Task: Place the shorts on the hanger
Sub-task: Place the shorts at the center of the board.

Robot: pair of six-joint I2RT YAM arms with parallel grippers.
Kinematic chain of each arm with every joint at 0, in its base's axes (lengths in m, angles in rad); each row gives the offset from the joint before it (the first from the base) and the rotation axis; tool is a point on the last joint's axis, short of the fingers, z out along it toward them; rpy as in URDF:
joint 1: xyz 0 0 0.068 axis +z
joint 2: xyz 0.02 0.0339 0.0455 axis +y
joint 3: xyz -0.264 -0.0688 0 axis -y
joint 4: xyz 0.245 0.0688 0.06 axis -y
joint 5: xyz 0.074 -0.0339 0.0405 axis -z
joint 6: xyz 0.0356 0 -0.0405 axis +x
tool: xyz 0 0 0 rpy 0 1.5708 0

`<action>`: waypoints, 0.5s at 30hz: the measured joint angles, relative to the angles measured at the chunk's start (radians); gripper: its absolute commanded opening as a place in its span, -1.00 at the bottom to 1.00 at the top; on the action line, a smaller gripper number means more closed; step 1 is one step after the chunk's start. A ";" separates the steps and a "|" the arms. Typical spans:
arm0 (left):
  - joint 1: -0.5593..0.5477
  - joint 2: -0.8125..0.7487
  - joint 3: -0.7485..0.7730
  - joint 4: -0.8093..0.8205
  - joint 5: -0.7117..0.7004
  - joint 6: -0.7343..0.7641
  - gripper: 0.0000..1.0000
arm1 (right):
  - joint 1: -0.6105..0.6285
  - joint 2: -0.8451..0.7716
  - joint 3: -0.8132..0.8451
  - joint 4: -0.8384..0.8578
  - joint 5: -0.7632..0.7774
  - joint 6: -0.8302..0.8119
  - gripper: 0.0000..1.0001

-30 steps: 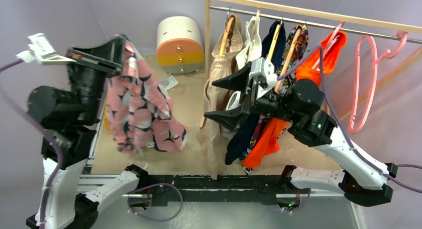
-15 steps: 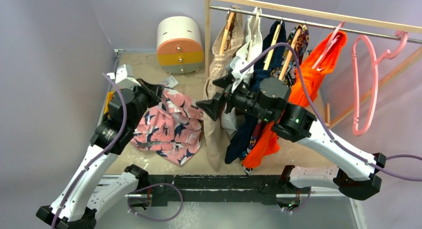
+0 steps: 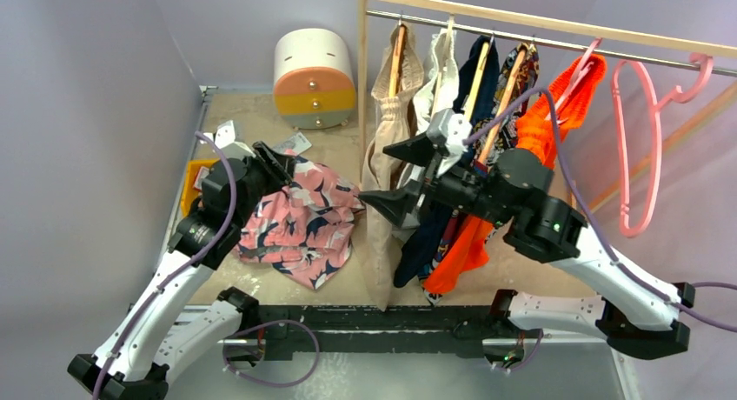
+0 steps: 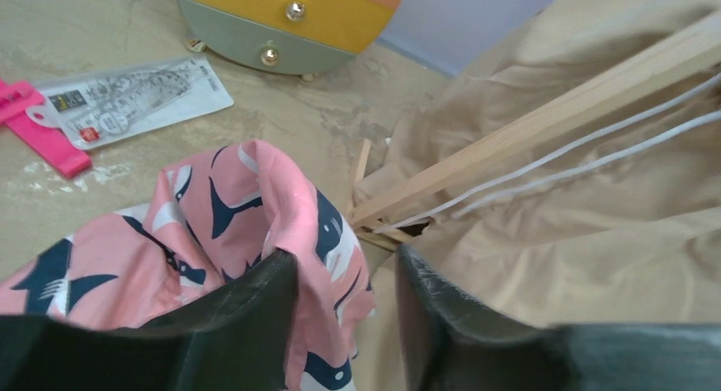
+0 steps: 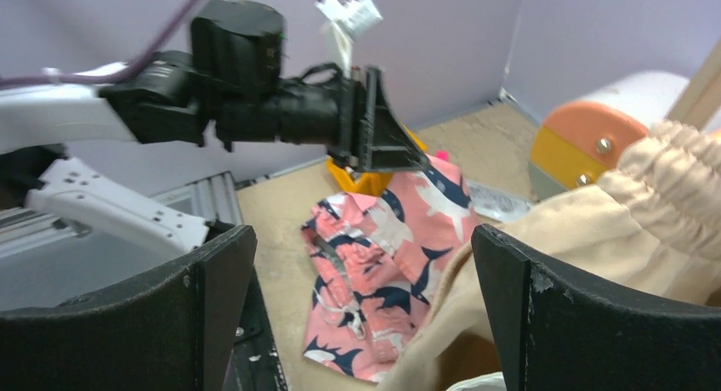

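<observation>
The pink swirl-print shorts (image 3: 300, 222) lie crumpled on the tan table, left of the clothes rack. My left gripper (image 3: 276, 165) sits low at their far upper edge. In the left wrist view its jaws stand apart, and a raised fold of the shorts (image 4: 246, 204) leans against the left finger inside the gap of my left gripper (image 4: 344, 263). My right gripper (image 3: 382, 172) hovers wide open beside the tan garment, facing the shorts (image 5: 383, 263), with nothing held. The empty pink hanger (image 3: 639, 148) hangs at the right end of the rail.
The wooden rack's rail (image 3: 539, 22) carries a tan garment (image 3: 382, 156), dark patterned clothes and an orange garment (image 3: 556, 113). A round drawer unit (image 3: 315, 78) stands at the back. A yellow bin (image 3: 193, 178) sits at the left edge. A plastic packet (image 4: 136, 98) lies near the drawers.
My left arm came down from holding the shorts high and laid them on the table, and its jaws have parted. My right gripper swung slightly and stayed open.
</observation>
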 measured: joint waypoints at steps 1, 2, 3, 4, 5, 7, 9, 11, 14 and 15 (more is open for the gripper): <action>0.000 0.000 0.000 0.000 0.004 0.011 0.25 | 0.000 -0.013 0.008 -0.010 -0.022 -0.002 0.98; 0.000 0.001 0.000 0.001 0.008 0.021 0.29 | 0.000 -0.023 0.019 -0.019 -0.045 -0.006 0.98; 0.000 0.002 0.001 0.001 0.012 0.030 0.32 | 0.000 -0.027 0.029 -0.027 -0.058 -0.009 0.98; 0.000 0.005 0.005 -0.001 0.018 0.039 0.36 | 0.000 -0.028 0.043 -0.040 -0.071 -0.011 0.98; 0.000 0.010 0.012 -0.003 0.023 0.055 0.38 | 0.000 -0.028 0.055 -0.051 -0.085 -0.014 0.98; 0.000 0.022 0.038 -0.008 0.031 0.085 0.41 | 0.000 -0.027 0.076 -0.083 -0.107 -0.022 0.98; 0.000 0.029 0.076 -0.012 0.034 0.122 0.44 | 0.000 -0.028 0.089 -0.117 -0.123 -0.029 0.98; 0.000 0.030 0.115 -0.008 0.040 0.167 0.46 | 0.000 -0.028 0.096 -0.145 -0.140 -0.036 0.98; 0.000 0.036 0.177 0.016 0.079 0.228 0.47 | 0.000 -0.030 0.106 -0.183 -0.159 -0.045 0.98; 0.000 0.039 0.193 0.026 0.093 0.245 0.47 | 0.000 -0.030 0.108 -0.192 -0.163 -0.047 0.98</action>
